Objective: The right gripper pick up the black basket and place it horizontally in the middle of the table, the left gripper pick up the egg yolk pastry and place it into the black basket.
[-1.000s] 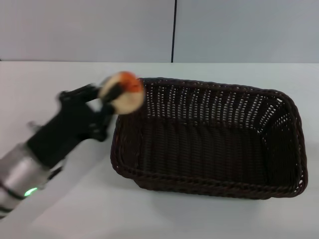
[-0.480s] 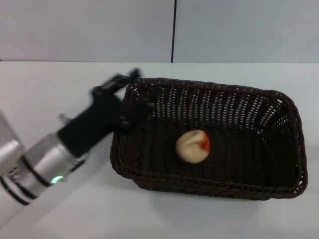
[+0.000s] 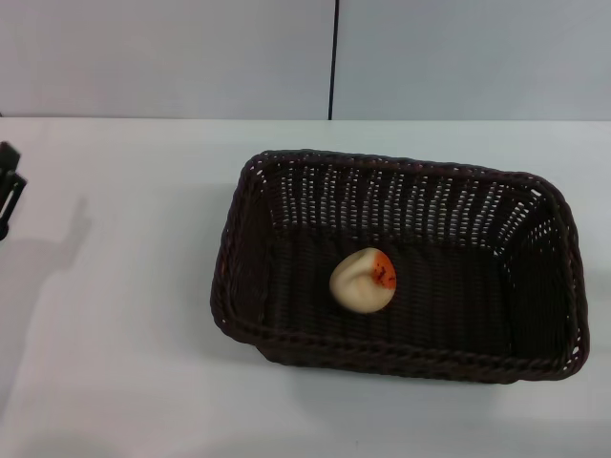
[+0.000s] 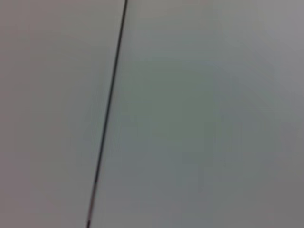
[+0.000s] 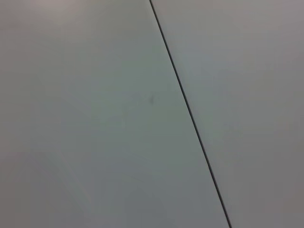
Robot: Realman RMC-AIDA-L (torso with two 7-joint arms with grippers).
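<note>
The black basket [image 3: 286, 205] lies lengthwise across the middle of the white table [image 3: 124, 334] in the head view. The egg yolk pastry [image 3: 363, 281] rests on the basket's floor, a little left of its centre, with its orange-red spot turned to the right. My left gripper [image 3: 8, 191] shows only as a black piece at the far left edge of the head view, well away from the basket. My right gripper is out of view. Both wrist views show only a grey wall with a dark seam.
A grey wall with a vertical dark seam [image 3: 333, 57] stands behind the table's far edge. White tabletop lies to the left of the basket and in front of it.
The left arm released the pastry, which dropped into the basket. The arm then pulled back to the left, almost out of the head view. The basket has not moved.
</note>
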